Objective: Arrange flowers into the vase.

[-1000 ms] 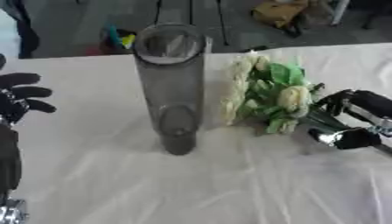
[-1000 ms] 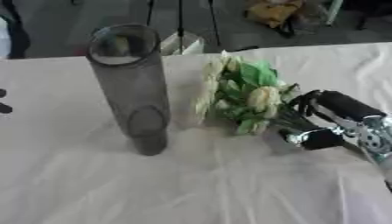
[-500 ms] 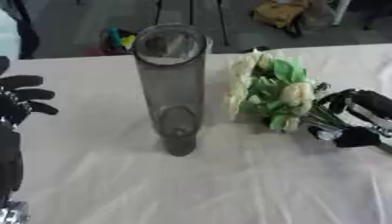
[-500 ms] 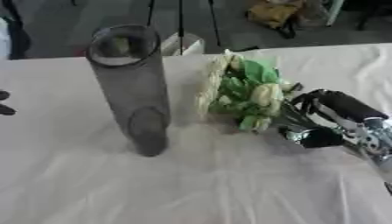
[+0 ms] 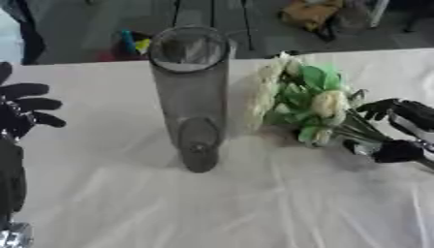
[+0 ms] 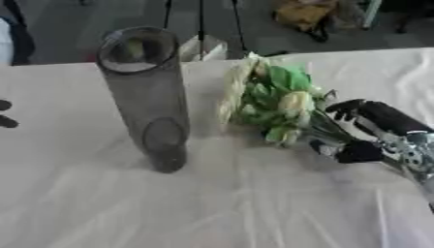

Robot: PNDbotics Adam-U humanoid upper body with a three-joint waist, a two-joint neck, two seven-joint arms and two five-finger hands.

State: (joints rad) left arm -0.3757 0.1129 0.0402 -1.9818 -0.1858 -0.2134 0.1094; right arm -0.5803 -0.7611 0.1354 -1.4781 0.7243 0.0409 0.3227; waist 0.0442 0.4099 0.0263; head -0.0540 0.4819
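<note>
Tall grey see-through cylinder vase (image 5: 192, 97) upright at centre-left of frame, mouth empty. Bunch of cream-white blooms with green leaves (image 6: 271, 101) lying on the white cloth-covered table (image 5: 254, 208) just right of it, heads toward the vase, stems slanting down-right into the right hand (image 6: 373, 133), fingers and thumb open on either side of them. Nearer hand by far. Left hand (image 5: 21, 114) at the left edge, fingers spread, idle, well apart from both.

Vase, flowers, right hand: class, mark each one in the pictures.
vase (image 5: 191, 101), left eye view, its grey wall.
flowers (image 5: 326, 102), left eye view, a pale bloom.
right hand (image 6: 381, 118), right eye view, its black back.
</note>
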